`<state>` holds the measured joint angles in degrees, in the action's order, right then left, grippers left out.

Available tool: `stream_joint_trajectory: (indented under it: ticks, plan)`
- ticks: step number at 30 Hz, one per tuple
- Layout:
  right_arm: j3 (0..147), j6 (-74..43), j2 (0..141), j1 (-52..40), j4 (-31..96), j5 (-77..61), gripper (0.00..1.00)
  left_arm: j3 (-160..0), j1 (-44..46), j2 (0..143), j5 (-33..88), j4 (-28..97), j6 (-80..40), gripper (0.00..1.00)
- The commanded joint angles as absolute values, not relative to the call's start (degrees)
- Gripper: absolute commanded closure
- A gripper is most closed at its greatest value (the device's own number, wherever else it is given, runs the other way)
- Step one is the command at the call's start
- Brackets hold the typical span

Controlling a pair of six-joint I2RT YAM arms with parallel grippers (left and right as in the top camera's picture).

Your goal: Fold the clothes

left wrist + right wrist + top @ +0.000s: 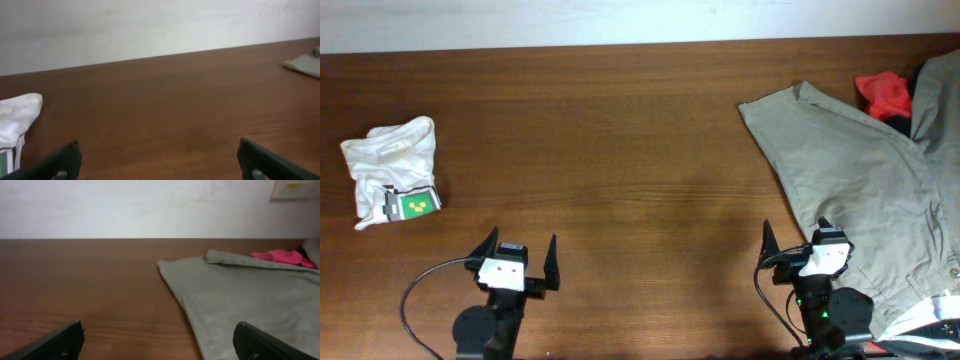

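Observation:
The khaki grey-beige trousers (865, 175) lie spread flat at the right of the table, running off the right edge. They also show in the right wrist view (240, 295), and a corner shows in the left wrist view (305, 64). My right gripper (794, 240) is open and empty at the front, with its right finger over the trousers' left edge (157, 330). My left gripper (522, 250) is open and empty over bare wood at the front left (159, 150).
A crumpled white garment with a green label (392, 168) lies at the left, seen also in the left wrist view (15, 125). A red garment (883, 93) and a dark one (927, 95) lie at the back right. The wooden table (620, 150) ends at a white wall.

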<state>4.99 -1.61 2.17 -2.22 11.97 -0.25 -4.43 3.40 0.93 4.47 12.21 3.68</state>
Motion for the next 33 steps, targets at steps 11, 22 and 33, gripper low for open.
stream_joint_trajectory:
  ticks: [11, 22, 33]
  plan:
    - [50.3, 1.3, 69.1, -1.8, 33.6, 5.3, 0.01, -36.4, 3.1, 42.5, 12.1, 26.7, 2.6, 0.01]
    - [50.3, 1.0, 104.6, -1.8, 16.8, 22.0, 0.76, -36.4, 3.1, 43.0, 14.2, 26.7, 2.6, 0.01]
    - [82.4, -2.3, 89.5, -16.0, 55.5, -0.2, 0.96, -36.4, 3.1, 43.0, 14.2, 26.7, 2.6, 0.01]
